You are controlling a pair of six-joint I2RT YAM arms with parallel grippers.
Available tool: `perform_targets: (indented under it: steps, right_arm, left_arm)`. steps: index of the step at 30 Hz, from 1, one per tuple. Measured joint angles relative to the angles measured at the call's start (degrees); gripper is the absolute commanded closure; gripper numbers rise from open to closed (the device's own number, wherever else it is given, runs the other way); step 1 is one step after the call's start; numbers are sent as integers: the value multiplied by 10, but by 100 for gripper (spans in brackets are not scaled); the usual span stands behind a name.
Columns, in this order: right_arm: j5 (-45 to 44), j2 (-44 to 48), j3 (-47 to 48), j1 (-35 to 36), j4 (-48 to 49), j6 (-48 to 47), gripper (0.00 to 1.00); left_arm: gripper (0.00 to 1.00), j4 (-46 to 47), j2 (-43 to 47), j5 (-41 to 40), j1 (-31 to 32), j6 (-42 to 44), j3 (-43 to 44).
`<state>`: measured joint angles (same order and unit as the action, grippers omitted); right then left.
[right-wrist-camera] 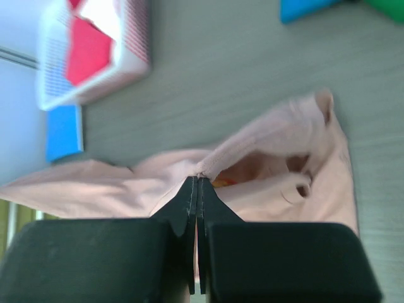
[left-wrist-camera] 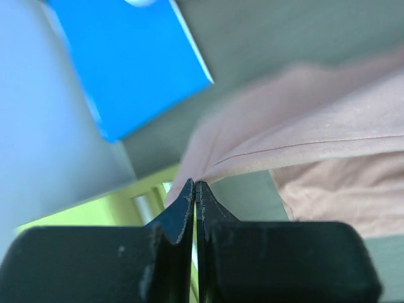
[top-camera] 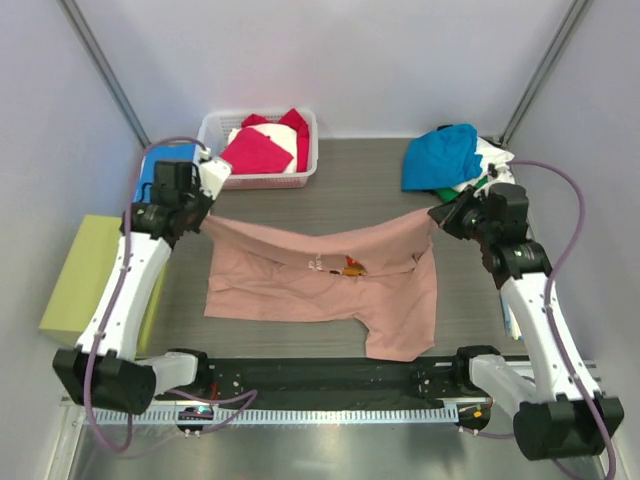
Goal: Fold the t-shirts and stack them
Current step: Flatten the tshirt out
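A dusty-pink t-shirt (top-camera: 320, 285) hangs stretched between both arms over the middle of the table, its lower part resting on the table. My left gripper (top-camera: 207, 222) is shut on the shirt's left corner (left-wrist-camera: 202, 170). My right gripper (top-camera: 437, 214) is shut on the right corner (right-wrist-camera: 208, 165). A small print (top-camera: 350, 267) shows near the shirt's middle. Magenta and white t-shirts (top-camera: 262, 150) lie in a white basket (top-camera: 310, 165) at the back. A teal-blue t-shirt (top-camera: 440, 155) sits heaped at the back right on white and green ones (top-camera: 490, 160).
A blue folder (left-wrist-camera: 129, 63) lies flat at the left, beside the basket. A yellow-green box (top-camera: 85, 270) stands at the table's left edge under the left arm. Grey walls close in both sides.
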<state>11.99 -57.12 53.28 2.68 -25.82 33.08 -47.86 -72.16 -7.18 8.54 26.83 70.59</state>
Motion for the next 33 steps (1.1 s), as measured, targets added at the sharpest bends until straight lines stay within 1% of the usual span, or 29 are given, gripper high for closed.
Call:
perform_targets:
  steps: [2,6,9,13,15,16,20,22,24,26,28,29,33]
  right_arm:
    - [2,42,15,0,0,0,99]
    - [7,142,46,0,-18,1,99]
    - [8,202,80,5,-50,2,99]
    - [8,273,160,11,-111,10,99]
    - [8,290,215,12,-134,13,99]
    - [8,292,264,13,-149,14,99]
    - [8,283,410,13,-166,14,99]
    - [8,283,465,13,-167,14,99]
    - [8,283,494,13,-163,14,99]
    - [6,283,491,13,-159,14,99]
    - [-1,283,458,13,-154,14,99]
    - [-7,283,428,13,-149,15,99]
    - [-38,264,299,13,-146,17,99]
  left_arm:
    - [100,-8,35,-2,-3,-10,47]
    - [100,-52,86,5,-5,-25,145]
    - [100,-97,126,8,-6,-24,191]
    - [100,-150,176,-3,-6,-18,245]
    - [100,-170,194,-15,-6,-10,284]
    - [100,-181,203,-22,-6,-7,311]
    - [100,-194,228,-34,-6,-4,383]
    - [100,-193,240,-38,-6,-4,420]
    - [100,-191,247,-42,-6,-4,447]
    - [100,-187,251,-46,-6,-4,455]
    - [100,-182,252,-49,-6,-3,437]
    - [100,-169,257,-50,-6,-2,409]
    - [100,-119,263,-57,-6,11,241]
